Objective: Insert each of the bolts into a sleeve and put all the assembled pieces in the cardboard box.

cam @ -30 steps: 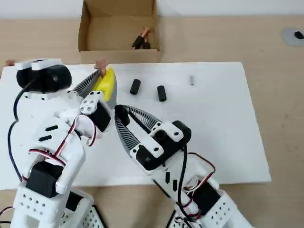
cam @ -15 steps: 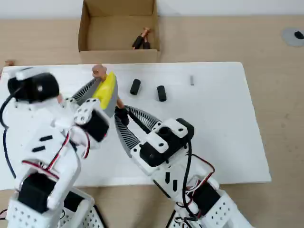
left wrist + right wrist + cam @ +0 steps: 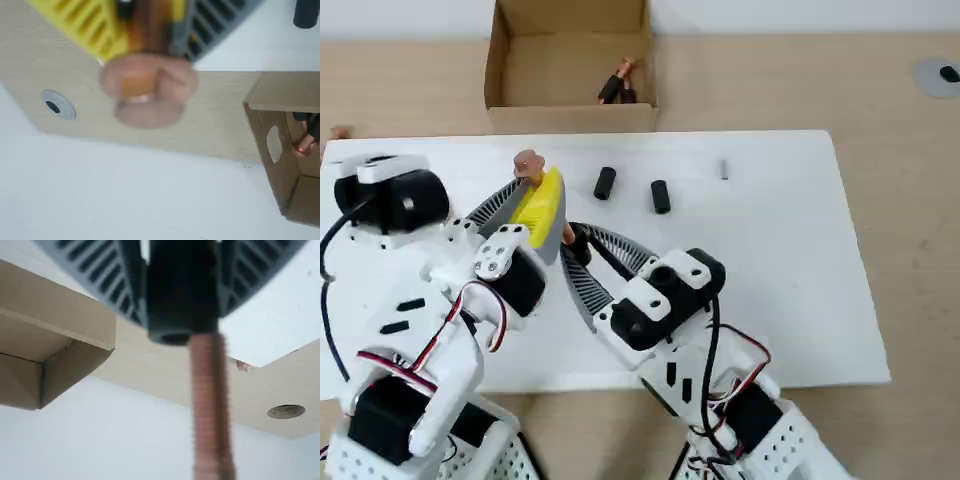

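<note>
1. your left gripper (image 3: 534,182) is pinching the copper bolt (image 3: 527,161) over the white mat (image 3: 780,260), near the cardboard box (image 3: 496,60).
2. your right gripper (image 3: 576,240) is clamped on a black sleeve (image 3: 182,295), and the bolt's threaded end meets the sleeve's mouth.
3. a loose sleeve (image 3: 605,182) and a second loose sleeve (image 3: 660,196) lie on the mat.
4. the box holds assembled pieces (image 3: 620,84).
</note>
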### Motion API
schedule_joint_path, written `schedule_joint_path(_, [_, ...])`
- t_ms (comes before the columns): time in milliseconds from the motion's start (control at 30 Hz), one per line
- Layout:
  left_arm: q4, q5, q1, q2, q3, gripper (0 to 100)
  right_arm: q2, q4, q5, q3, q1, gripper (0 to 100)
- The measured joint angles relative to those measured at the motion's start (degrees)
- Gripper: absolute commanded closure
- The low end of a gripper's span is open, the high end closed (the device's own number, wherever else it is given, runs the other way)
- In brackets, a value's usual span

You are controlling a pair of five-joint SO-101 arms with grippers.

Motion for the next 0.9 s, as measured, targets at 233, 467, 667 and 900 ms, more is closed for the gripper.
schedule_joint_path(233, [0.0, -0.2, 0.0, 0.0, 0.0, 99, 0.0, 0.0, 0.0, 0.0, 0.0, 98.9])
schedule_joint_path(467, [-3.2, -3.4, 0.1, 0.4, 0.5, 99, 0.0, 0.0, 0.0, 0.0, 0.0, 98.9])
schedule_joint_path(667, [-5.1, -4.6, 0.3, 0.5, 1.9, 99, 0.0, 0.0, 0.0, 0.0, 0.0, 98.9])
schedule_joint_path(900, [-5.1, -5.0, 0.3, 0.5, 1.9, 99, 0.0, 0.0, 0.0, 0.0, 0.0, 98.9])
